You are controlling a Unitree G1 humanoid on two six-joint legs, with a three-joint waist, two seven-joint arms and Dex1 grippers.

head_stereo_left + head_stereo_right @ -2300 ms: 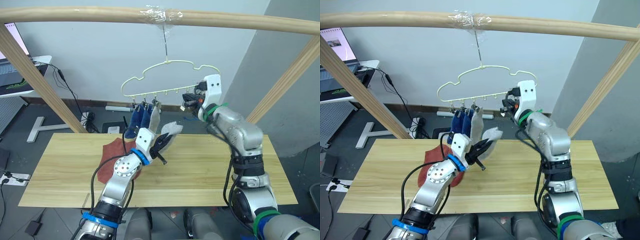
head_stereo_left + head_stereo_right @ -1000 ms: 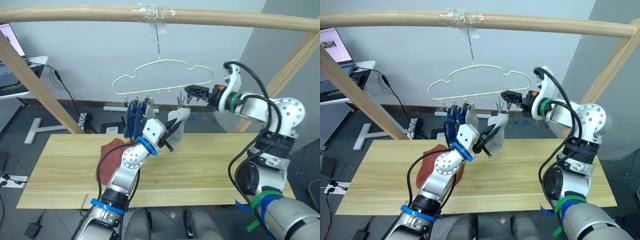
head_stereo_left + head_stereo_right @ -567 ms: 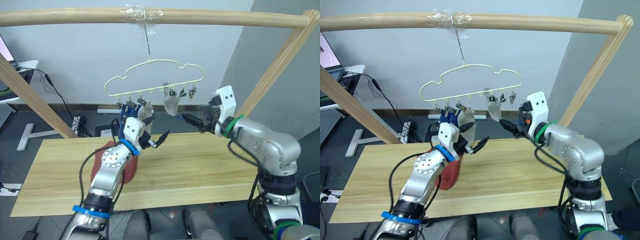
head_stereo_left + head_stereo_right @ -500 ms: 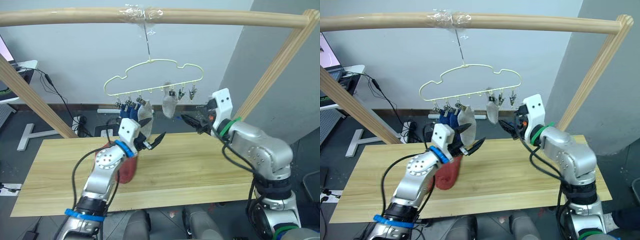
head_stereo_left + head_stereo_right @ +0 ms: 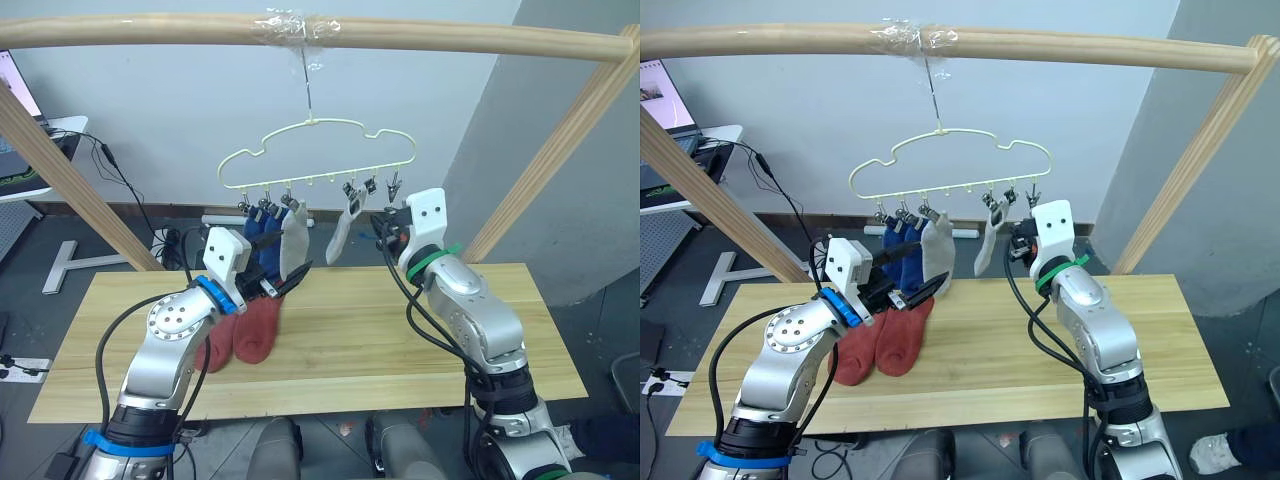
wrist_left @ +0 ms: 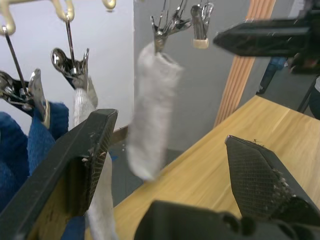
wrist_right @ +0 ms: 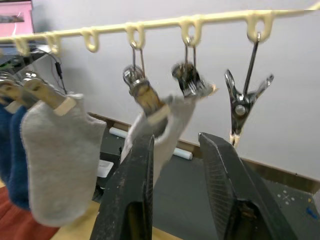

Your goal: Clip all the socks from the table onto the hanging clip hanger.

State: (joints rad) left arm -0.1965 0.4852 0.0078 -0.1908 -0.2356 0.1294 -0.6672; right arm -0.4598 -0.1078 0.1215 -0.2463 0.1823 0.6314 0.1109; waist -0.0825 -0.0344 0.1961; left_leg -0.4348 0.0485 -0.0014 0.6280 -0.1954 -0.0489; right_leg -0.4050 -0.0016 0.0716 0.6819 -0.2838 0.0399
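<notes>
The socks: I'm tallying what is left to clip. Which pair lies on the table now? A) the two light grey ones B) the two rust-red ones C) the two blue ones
B: the two rust-red socks lie on the table, while blue socks and grey socks hang from the clip hanger.

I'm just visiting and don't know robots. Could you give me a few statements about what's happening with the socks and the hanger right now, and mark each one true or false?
1. Two rust-red socks lie on the table. True.
2. The clip hanger hangs from the wooden pole overhead. True.
3. All six socks are clipped up. False: only the two blue socks and two grey socks hang; the red pair is on the table.
4. The left gripper holds a sock. False: its fingers are spread and empty.
5. The right gripper is down by the table edge. False: it is raised near the clips, beside a grey sock.
</notes>
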